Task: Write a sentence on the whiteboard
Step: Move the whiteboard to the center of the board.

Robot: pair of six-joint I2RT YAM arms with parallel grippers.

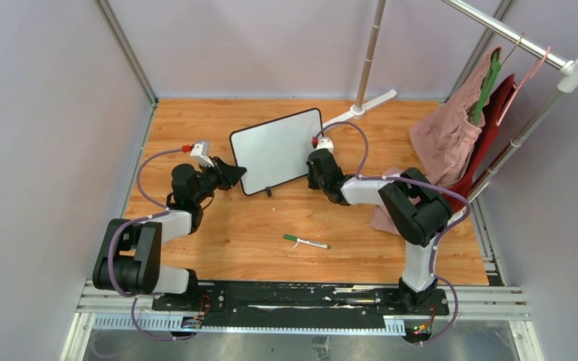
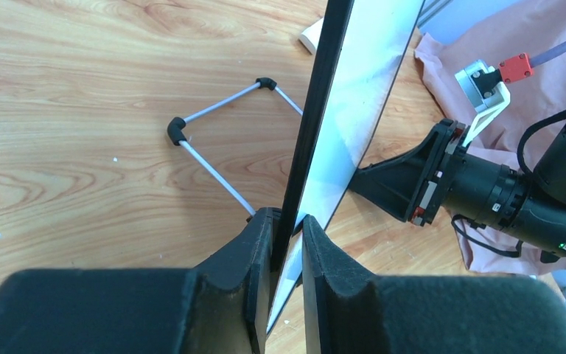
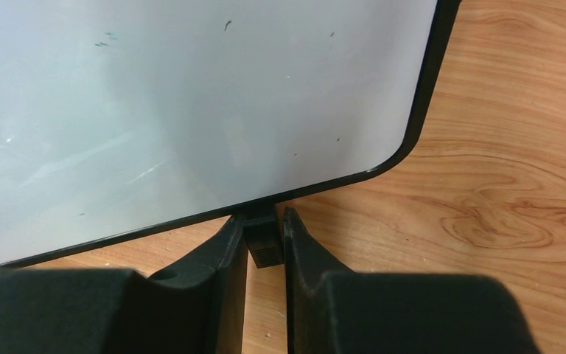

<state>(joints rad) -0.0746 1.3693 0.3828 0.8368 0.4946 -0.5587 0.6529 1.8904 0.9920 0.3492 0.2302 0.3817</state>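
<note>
A small whiteboard [image 1: 277, 150] with a thin black border is sitting toward the far middle of the wooden table [image 1: 218, 226], at about 12 o'clock from the table's centre. It is standing tilted, its white face showing only faint specks and smears (seen close in the right wrist view). A grey wire prop with black elbows [image 2: 177, 131] is reaching out behind it.

The left gripper [image 1: 233, 174] is meeting the board at its 8 o'clock edge. In the left wrist view its padded fingers [image 2: 258, 251] are pressing in from both sides, pinching the black border between them.

The right gripper [image 1: 314, 162] is coming in at the board's 4 o'clock edge. Its fingers [image 3: 225, 251] are closing on a small black foot [image 3: 264, 240] that is sticking out from the border, so both arms are holding the board from opposite sides.

A green-capped marker [image 1: 306, 242] is lying loose on the table at 6 o'clock from the board, well apart from both grippers.

At 3 o'clock, pink and red garments [image 1: 451, 135] are hanging from a metal clothes rack [image 1: 512, 34].
</note>
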